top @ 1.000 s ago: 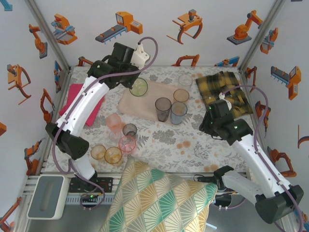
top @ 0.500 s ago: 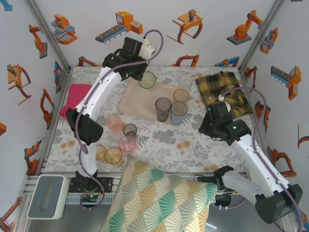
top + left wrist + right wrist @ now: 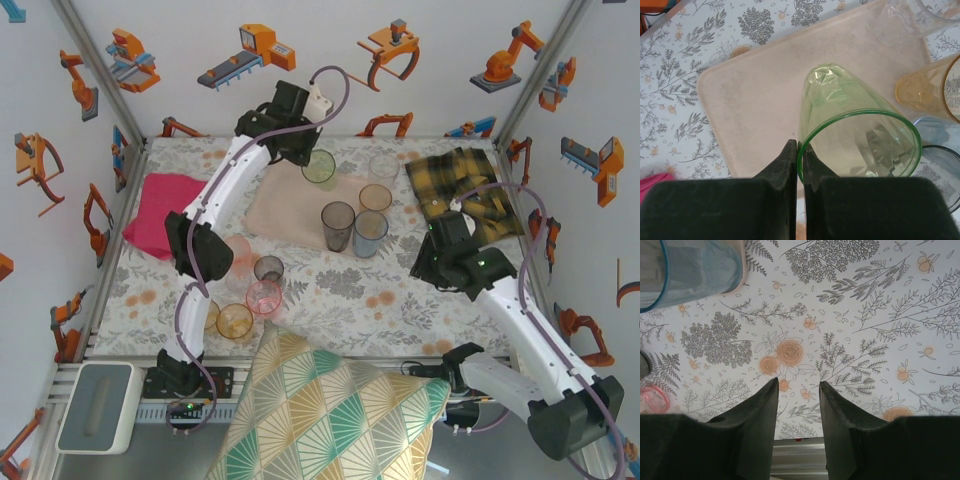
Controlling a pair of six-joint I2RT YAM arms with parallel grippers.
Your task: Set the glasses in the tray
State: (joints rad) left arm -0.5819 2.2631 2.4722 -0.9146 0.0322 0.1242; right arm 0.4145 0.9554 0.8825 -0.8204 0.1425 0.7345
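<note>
My left gripper (image 3: 308, 157) is shut on the rim of a green glass (image 3: 320, 167) and holds it tilted over the back of the pale tray (image 3: 285, 215). In the left wrist view the pads (image 3: 801, 147) pinch the green rim (image 3: 850, 120) above the tray (image 3: 755, 100). A grey glass (image 3: 337, 226), a blue one (image 3: 370, 232), an amber one (image 3: 376, 197) and a clear one (image 3: 383, 166) stand at the tray's right end. Loose glasses stand front left: pink (image 3: 238, 250), smoky (image 3: 268, 268), red-pink (image 3: 264, 296), amber (image 3: 235, 320). My right gripper (image 3: 799, 384) hovers open and empty over the tablecloth.
A magenta cloth (image 3: 160, 205) lies at the left and a yellow-black plaid cloth (image 3: 465, 185) at the back right. A patterned cushion (image 3: 320, 410) covers the near edge. Side walls close in the table. The blue glass (image 3: 690, 265) stands ahead-left of the right fingers.
The left arm has stretched out and carried the green glass rightward and farther back along the tray's back edge. The right arm has barely moved.
</note>
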